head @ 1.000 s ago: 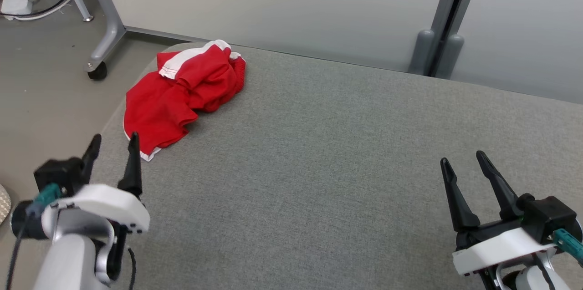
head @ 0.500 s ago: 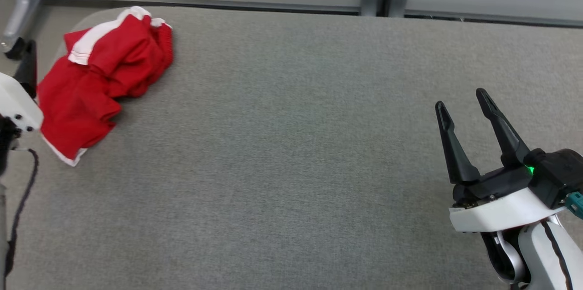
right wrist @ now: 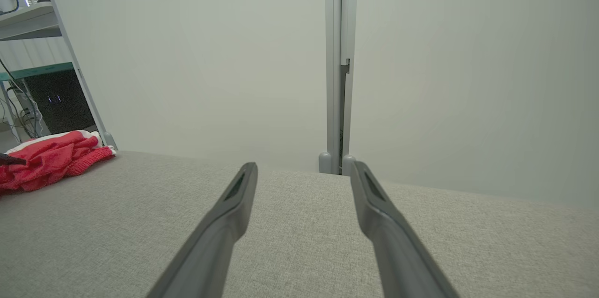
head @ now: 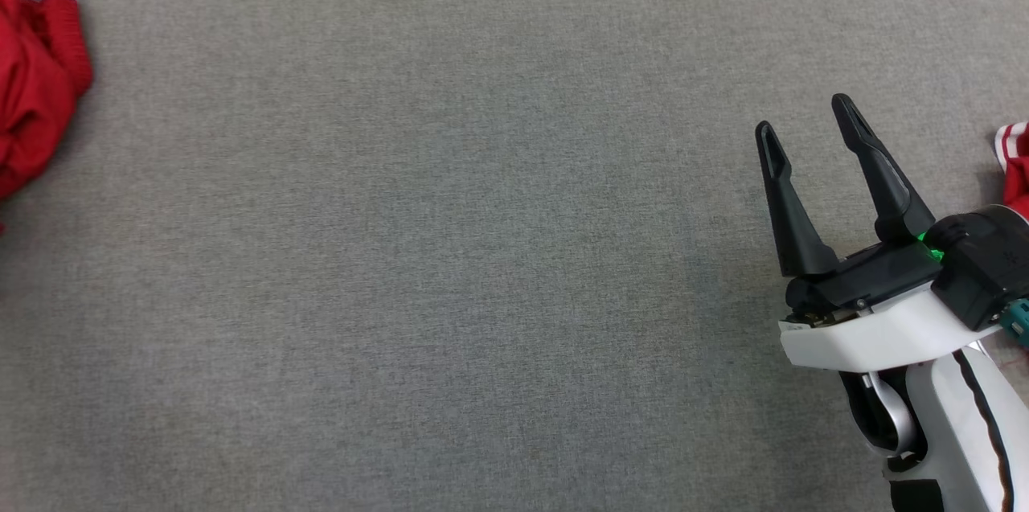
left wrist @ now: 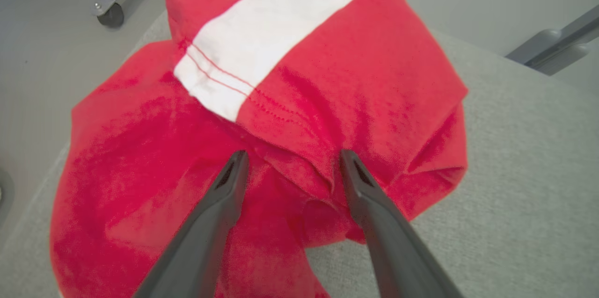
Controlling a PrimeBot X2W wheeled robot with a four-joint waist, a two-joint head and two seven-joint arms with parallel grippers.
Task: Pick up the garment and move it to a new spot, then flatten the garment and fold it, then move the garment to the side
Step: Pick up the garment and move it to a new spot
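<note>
The garment [head: 36, 94] is a crumpled red piece with a white band, lying at the far left of the grey fabric table [head: 442, 215]. In the left wrist view the garment [left wrist: 374, 78] looms close, and my left gripper [left wrist: 294, 153] hangs open just above its folds, a fingertip on either side of a raised crease. My right gripper [head: 802, 116] stands open over bare table at the right, holding nothing. From the right wrist view, my right gripper [right wrist: 303, 164] points at the back wall, with the garment [right wrist: 47, 160] far off to its left.
Another red-and-white cloth [head: 1014, 166] peeks in at the right edge of the head view. A grey wall post [right wrist: 339, 78] stands behind the table. A caster wheel [left wrist: 110, 13] sits on the floor past the table's rounded left corner.
The head camera has tilted down and swung right, so the garment has slid to the picture's left edge and the left gripper has left the picture. Both grippers stay open.
</note>
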